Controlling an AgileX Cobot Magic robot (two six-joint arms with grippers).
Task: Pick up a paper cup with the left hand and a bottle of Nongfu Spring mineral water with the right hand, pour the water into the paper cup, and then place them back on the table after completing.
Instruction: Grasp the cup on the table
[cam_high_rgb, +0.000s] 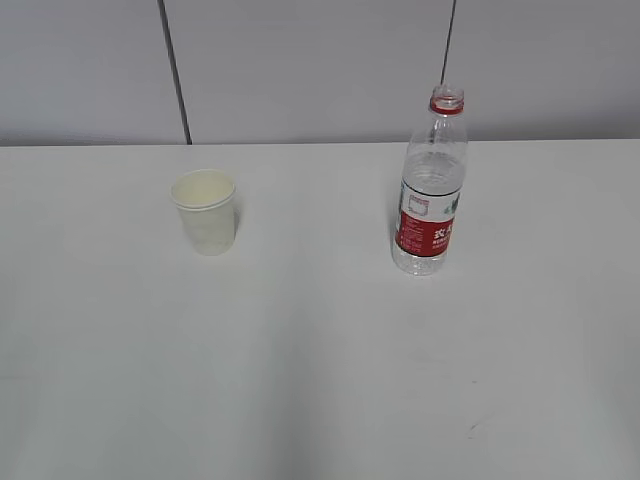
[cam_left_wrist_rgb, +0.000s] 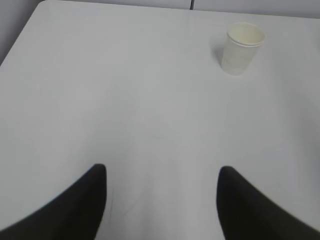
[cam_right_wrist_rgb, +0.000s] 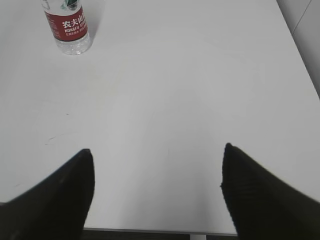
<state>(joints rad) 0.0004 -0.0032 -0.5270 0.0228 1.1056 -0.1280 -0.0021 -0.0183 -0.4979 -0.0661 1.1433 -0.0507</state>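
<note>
Nothing picked up yet, so this reads as the very start: both arms are short of their targets.

Paper cup stands upright on the table, left of centre and toward the far side. Bottle stands upright to the right of it, well apart, cap off (red neck ring showing). Water looks low in the bottle, only the bottom portion, though the label hides most of the level.

Left hand: jaws partly open, holding nothing, bare tabletop between them. In the left wrist view the cup sits far ahead and off to the right. Right hand: wide open and empty. In the right wrist view the bottle is far ahead and to the left, and only its lower half is in frame.

Next move, as I judge it: left arm goes forward and right to straddle the cup at mid-height, right arm goes forward and left to take the bottle around the label band. Light squeeze on the cup (thin paper, it will crush or tip). The bottle is open, so keep it upright until it is over the cup.

Obstructions: I see none on the table between either claw and its target. A grey panelled wall runs behind the far edge, clear of the work.
</note>
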